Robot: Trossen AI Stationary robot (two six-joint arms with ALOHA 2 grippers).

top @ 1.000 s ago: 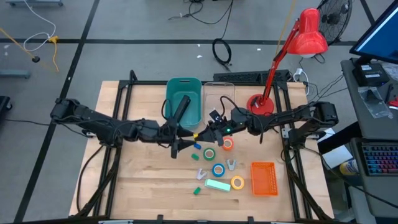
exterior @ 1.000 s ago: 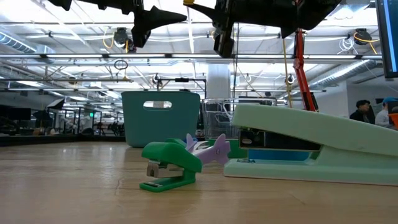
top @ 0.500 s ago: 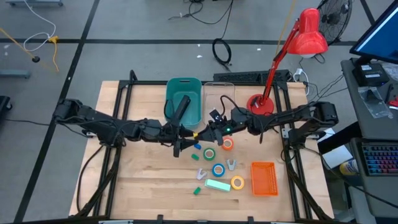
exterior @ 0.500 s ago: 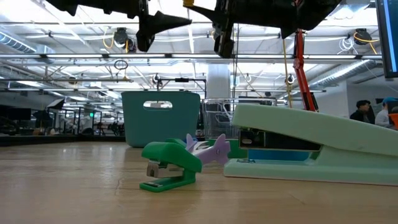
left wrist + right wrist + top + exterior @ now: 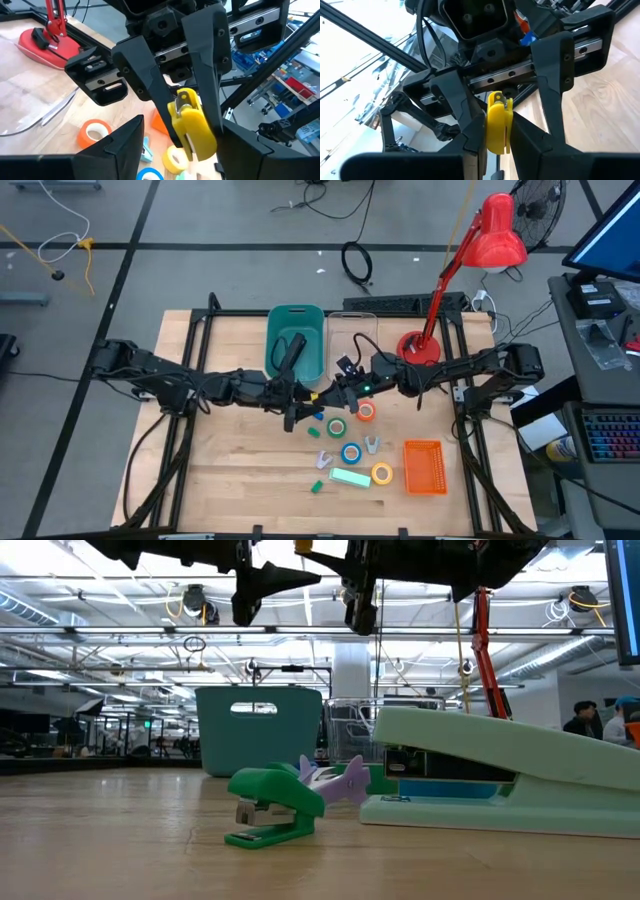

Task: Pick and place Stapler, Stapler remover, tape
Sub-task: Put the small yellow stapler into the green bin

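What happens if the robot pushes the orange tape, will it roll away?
Probably not. The orange tape lies flat on the table, hole facing up, so a push would likely just slide it. It is a small hollow ring, so it is probably light and easy to shift. If it got tipped onto its edge, it might roll.

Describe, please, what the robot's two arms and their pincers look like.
Both arms are dark, jointed and slim, with black cables along them. Each pincer, left and right, has two flat, angular black fingers on a silvery rail. A green light glows on the right arm.
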